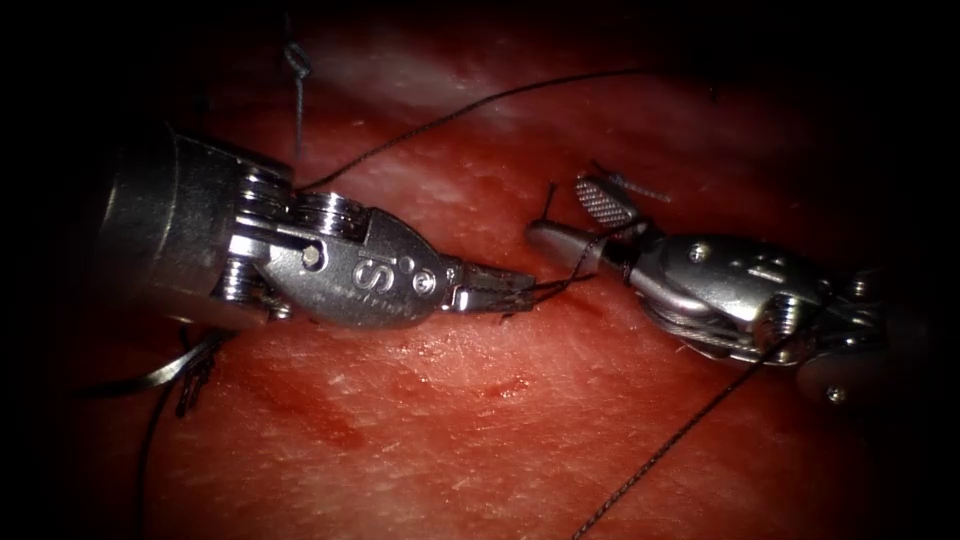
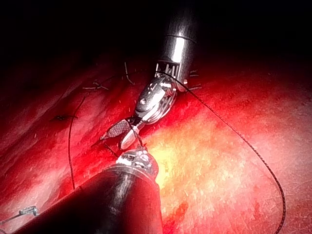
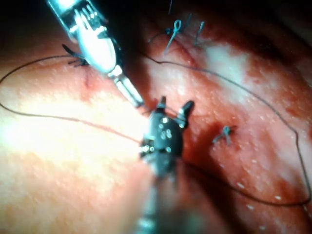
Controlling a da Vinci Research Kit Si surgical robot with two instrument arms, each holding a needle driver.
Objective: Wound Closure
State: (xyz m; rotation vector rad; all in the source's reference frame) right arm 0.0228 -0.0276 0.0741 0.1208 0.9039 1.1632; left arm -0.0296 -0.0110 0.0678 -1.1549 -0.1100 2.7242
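Dark thread (image 1: 440, 118) runs between two steel tools over the red, wet tissue (image 1: 480, 420).

Left tool (image 1: 500, 290): jaws closed flat on the thread near their tips, low over the tissue. Right tool (image 1: 585, 222): jaws spread wide, gripping nothing, thread lying across them at the hinge. Curved needle (image 1: 150, 378) lies free on the tissue beneath the left tool's wrist, held by neither. Thread loops wide over the tissue; knotted stitches (image 3: 173, 29) sit beyond.
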